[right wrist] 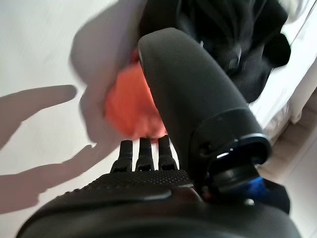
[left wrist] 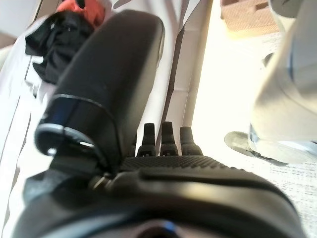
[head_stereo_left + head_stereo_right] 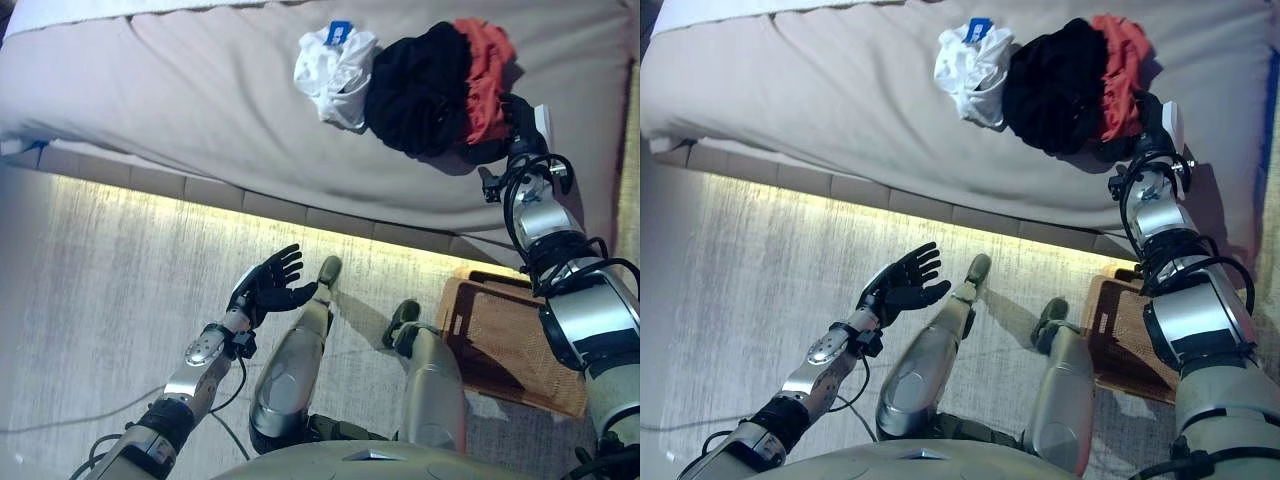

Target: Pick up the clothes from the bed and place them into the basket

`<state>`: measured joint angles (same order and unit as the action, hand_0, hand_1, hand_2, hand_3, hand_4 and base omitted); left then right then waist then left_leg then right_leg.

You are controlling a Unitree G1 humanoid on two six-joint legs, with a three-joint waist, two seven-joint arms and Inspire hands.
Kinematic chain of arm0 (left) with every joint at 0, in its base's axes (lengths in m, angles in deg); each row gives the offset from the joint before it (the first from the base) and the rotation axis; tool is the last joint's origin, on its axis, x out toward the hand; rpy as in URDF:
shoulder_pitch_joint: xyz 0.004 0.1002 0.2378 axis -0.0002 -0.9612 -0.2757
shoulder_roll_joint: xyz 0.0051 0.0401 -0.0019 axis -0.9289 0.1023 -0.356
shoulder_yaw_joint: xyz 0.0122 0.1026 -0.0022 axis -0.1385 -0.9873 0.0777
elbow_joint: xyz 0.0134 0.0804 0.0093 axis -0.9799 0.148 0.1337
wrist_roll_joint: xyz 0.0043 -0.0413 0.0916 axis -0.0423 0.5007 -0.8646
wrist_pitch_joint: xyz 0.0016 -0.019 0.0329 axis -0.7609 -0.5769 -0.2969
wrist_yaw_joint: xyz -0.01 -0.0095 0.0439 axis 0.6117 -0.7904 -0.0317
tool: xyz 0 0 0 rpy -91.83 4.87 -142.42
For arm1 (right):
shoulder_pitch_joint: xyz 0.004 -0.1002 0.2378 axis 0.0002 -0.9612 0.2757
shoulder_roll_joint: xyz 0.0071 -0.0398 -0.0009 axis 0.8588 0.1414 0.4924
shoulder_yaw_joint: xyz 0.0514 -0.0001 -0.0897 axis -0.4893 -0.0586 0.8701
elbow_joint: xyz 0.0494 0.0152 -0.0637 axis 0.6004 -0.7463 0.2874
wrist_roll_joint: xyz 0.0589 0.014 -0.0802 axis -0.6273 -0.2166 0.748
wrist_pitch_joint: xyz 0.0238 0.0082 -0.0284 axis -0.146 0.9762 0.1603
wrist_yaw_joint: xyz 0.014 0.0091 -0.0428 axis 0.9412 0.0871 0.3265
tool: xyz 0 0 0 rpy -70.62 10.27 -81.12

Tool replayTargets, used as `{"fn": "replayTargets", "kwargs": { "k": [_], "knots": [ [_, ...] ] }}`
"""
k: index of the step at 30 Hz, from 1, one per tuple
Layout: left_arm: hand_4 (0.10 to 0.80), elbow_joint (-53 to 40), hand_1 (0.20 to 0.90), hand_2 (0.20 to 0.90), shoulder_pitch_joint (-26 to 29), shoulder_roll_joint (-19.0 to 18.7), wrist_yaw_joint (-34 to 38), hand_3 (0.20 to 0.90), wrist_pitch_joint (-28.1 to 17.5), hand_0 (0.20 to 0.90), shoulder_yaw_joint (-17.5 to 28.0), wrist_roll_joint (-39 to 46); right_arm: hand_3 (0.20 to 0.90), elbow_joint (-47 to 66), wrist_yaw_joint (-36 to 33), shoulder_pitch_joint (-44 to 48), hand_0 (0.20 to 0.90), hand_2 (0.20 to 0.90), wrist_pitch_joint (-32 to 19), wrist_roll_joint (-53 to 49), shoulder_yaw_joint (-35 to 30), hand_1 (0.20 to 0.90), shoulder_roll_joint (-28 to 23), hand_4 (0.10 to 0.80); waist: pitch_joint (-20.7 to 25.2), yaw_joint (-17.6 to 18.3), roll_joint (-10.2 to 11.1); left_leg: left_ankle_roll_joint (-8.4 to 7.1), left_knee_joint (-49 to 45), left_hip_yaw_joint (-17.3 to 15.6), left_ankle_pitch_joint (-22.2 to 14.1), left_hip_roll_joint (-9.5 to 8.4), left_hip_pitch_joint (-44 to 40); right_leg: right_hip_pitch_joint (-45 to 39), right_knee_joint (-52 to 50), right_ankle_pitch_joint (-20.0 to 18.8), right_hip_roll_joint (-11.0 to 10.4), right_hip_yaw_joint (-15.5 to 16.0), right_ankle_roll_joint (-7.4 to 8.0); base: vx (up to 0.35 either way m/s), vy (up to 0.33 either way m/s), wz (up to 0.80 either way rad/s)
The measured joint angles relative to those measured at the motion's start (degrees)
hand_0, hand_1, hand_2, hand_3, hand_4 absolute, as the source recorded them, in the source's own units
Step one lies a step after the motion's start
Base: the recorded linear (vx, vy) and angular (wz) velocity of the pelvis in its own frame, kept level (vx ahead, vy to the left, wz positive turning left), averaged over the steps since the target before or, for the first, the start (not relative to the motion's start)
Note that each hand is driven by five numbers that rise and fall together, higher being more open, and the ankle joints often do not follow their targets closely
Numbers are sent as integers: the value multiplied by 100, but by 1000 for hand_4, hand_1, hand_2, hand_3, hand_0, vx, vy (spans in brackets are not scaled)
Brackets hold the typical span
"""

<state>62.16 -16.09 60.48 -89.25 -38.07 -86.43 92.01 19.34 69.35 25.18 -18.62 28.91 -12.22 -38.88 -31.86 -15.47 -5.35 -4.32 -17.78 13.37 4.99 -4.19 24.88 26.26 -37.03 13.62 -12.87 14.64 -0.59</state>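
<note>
A white garment (image 3: 335,65), a black garment (image 3: 420,85) and a red garment (image 3: 485,75) lie bunched together on the beige bed (image 3: 200,100), toward its right side. My right hand (image 3: 518,118) reaches over the bed and sits at the near right edge of the red and black clothes. In the right wrist view its fingers (image 1: 141,151) are straight and point at the red cloth (image 1: 131,109), apart from it, holding nothing. My left hand (image 3: 270,285) is open, palm facing inward, above the floor and empty.
A brown woven basket (image 3: 510,340) stands on the floor at the right, below the bed's edge and under my right arm. A lit strip runs along the bed base (image 3: 250,205). Pale carpet (image 3: 90,300) lies to the left.
</note>
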Motion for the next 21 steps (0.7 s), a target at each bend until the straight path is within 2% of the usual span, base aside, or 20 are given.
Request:
{"fn": "replayTargets", "kwargs": {
  "k": [6, 11, 16, 17, 18, 19, 21],
  "knots": [
    [800, -578, 900, 900, -118, -74, -99, 900, -57, 900, -18, 93, 900, -122, -137, 567, 900, 900, 168, -168, 3, 900, -84, 800, 0, -2, -7, 62, -590, 53, -150, -87, 763, 713, -546, 149, -69, -14, -64, -37, 6, 6],
    [800, -755, 900, 900, -172, -116, -129, 900, -126, 900, -18, 260, 900, -121, -278, 784, 900, 900, 383, -160, 133, 900, -197, 800, -5, -18, -18, 17, -805, 69, -241, -90, 1117, 1057, -792, 170, -74, -19, -96, -4, -9, 2],
    [800, -1005, 900, 900, -352, -246, -135, 900, -162, 900, 2, 474, 900, -126, -343, 1049, 900, 900, 876, 136, 471, 900, -396, 800, -9, -52, -30, 16, -929, 77, -242, -88, 1367, 1291, -920, 171, -96, -12, -96, -9, -23, 5],
    [800, -1006, 900, 900, -373, -254, -135, 900, -162, 900, 3, 480, 845, -147, -344, 1111, 853, 853, 988, 328, 593, 853, -471, 745, -9, -61, -30, 16, -925, 77, -242, -89, 1398, 1323, -920, 171, -100, -13, -96, -19, -29, 5],
    [800, -1008, 900, 900, -407, -268, -143, 900, -162, 900, 4, 509, 694, -156, -340, 1176, 724, 724, 1080, 523, 669, 724, -527, 594, -9, -61, -30, 17, -930, 76, -242, -90, 1431, 1352, -930, 171, -103, -7, -96, -27, -33, 6],
    [800, -1020, 900, 900, -447, -291, -162, 900, -162, 900, 6, 586, 615, -171, -326, 1258, 655, 655, 1196, 793, 919, 655, -613, 515, -9, -61, -30, 17, -961, 76, -241, -90, 1474, 1377, -941, 171, -104, 1, -96, -29, -26, 3],
    [800, -1088, 900, 900, -531, -374, -201, 900, -163, 900, 12, 702, 411, -205, -225, 1449, 481, 481, 1390, 1448, 1564, 481, -888, 311, -9, -89, -30, 17, -1007, 71, -241, -100, 1539, 1429, -986, 171, -125, -2, -96, -23, -20, 3]
  ]
}}
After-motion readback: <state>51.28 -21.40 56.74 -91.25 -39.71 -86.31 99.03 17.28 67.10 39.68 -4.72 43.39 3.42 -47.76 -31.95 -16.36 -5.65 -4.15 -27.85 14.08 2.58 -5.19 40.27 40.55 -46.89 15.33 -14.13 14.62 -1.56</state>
